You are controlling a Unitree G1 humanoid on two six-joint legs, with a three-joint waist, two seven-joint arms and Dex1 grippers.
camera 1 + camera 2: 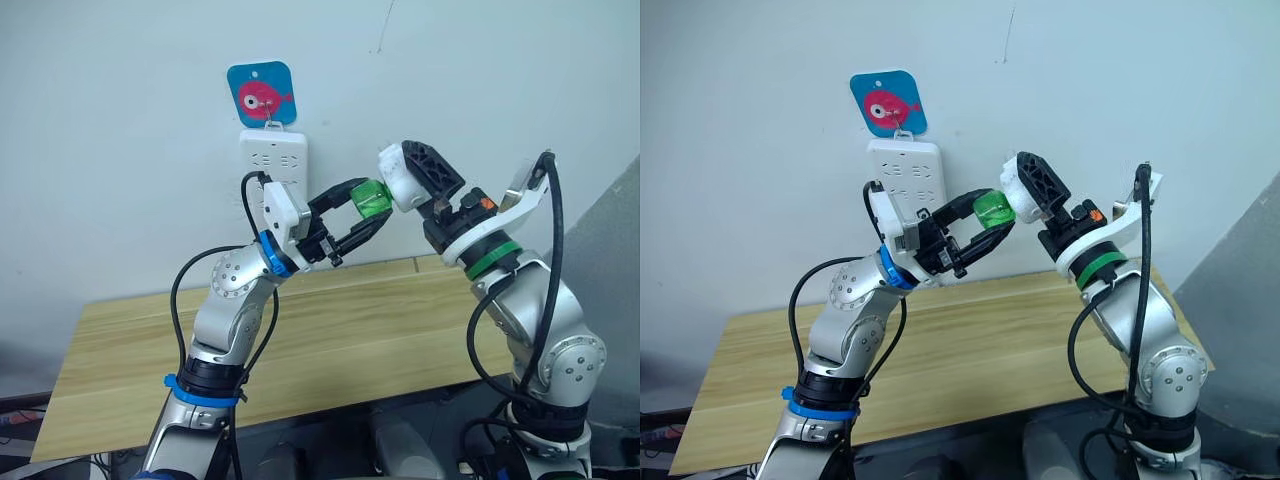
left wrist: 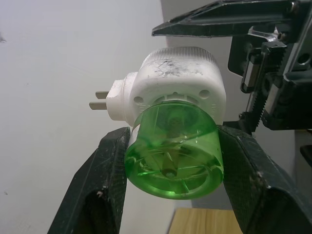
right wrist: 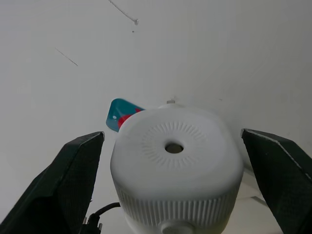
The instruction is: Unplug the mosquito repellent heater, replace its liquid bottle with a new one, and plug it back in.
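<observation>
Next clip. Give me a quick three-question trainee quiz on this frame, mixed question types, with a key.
1. True or false: the mosquito repellent heater is plugged into the power strip on the wall.
2. Multiple choice: what do the left gripper fingers close on? A) the heater's prongs B) the green liquid bottle C) the fish tag
3. Fill in: the right gripper is open around the heater, with its round ____ hole facing the right wrist camera.

Key: 1. False; it is held in the air above the wooden table, prongs bare. 2. B. 3. vent.
</observation>
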